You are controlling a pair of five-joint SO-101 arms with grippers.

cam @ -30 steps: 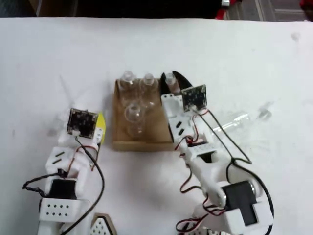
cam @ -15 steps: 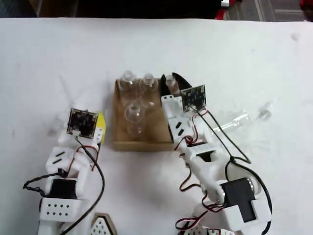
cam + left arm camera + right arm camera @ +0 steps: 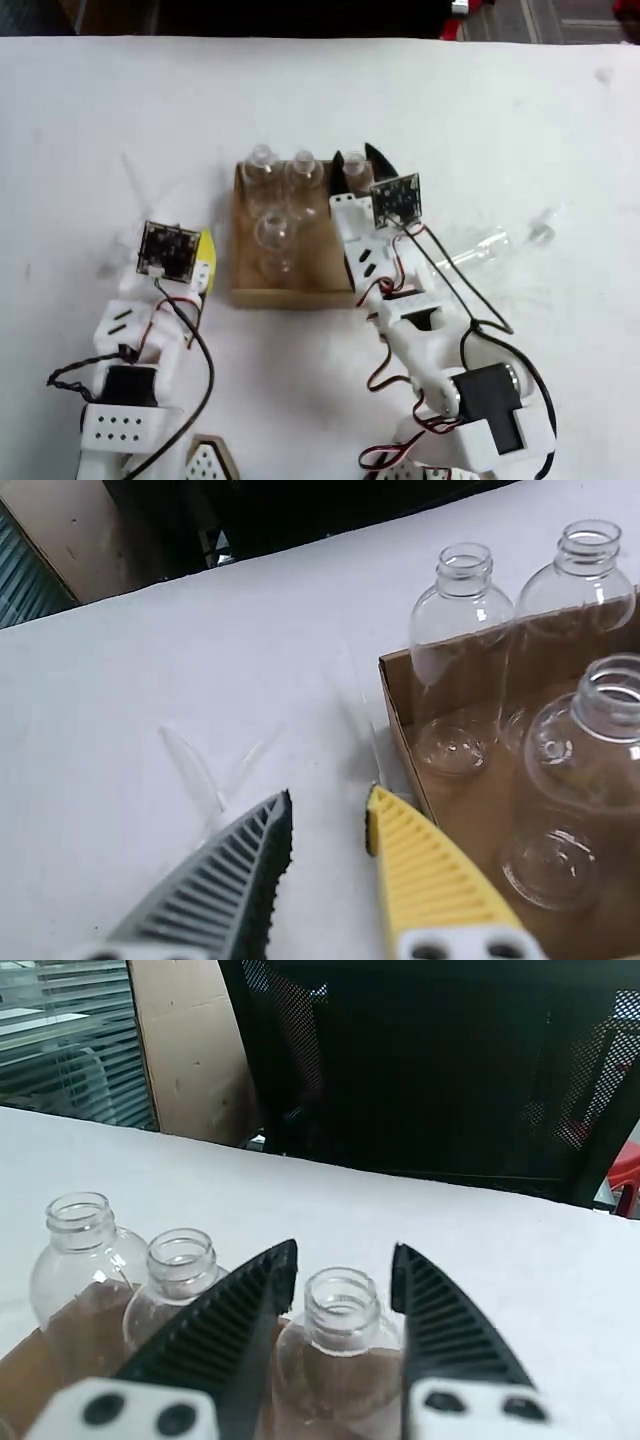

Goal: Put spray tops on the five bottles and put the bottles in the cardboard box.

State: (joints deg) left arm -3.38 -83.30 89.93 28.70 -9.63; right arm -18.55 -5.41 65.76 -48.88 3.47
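Bottle [image 3: 340, 1310] sits upright at the far right corner of the cardboard box [image 3: 290, 296], smack between the wide-open, empty right gripper [image 3: 345, 1250].

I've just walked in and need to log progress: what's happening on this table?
Four uncapped bottles stand in the cardboard box. The right gripper is open around the neck of the corner bottle. The left gripper is open over the table, beside the box.
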